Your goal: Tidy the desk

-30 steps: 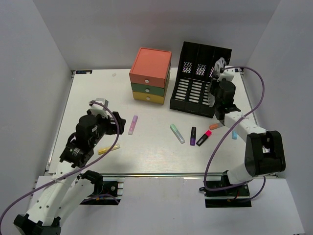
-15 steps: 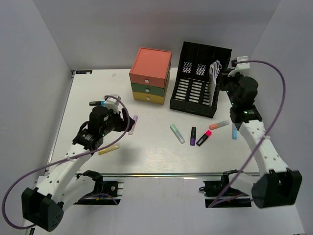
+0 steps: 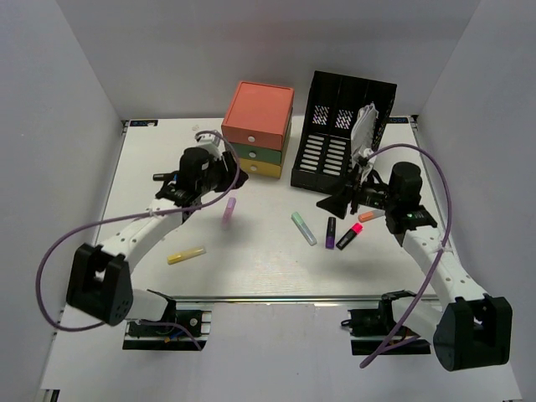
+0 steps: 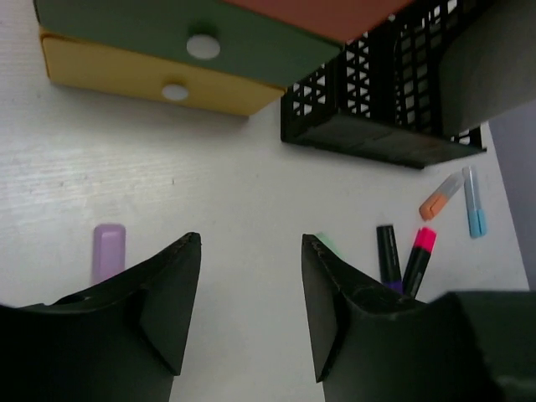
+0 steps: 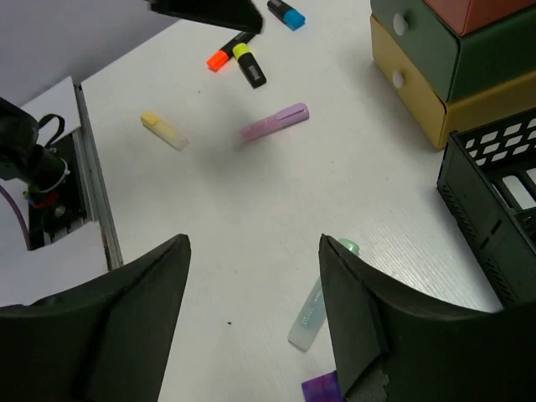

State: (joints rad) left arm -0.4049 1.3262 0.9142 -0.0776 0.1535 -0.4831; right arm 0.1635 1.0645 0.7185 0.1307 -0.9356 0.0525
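- White flat tabletop [image 3: 260, 260] spans beneath both arms.
- Left fingers [image 4: 172, 293], parted and empty, have moved from near the lilac marker toward the orange-green-yellow drawer box [image 3: 258, 113].
- Right fingers [image 5: 146, 297], parted and empty, have left the black slotted rack [image 3: 335, 151] for mid-tabletop.

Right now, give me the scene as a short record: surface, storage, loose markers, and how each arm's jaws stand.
surface: white desk
storage: three-drawer box, drawers shut, beside black file rack, both toward the back
loose markers: lilac, yellow, mint, purple, pink, orange, blue, all lying on the desk
left jaws: apart, nothing between them
right jaws: apart, nothing between them
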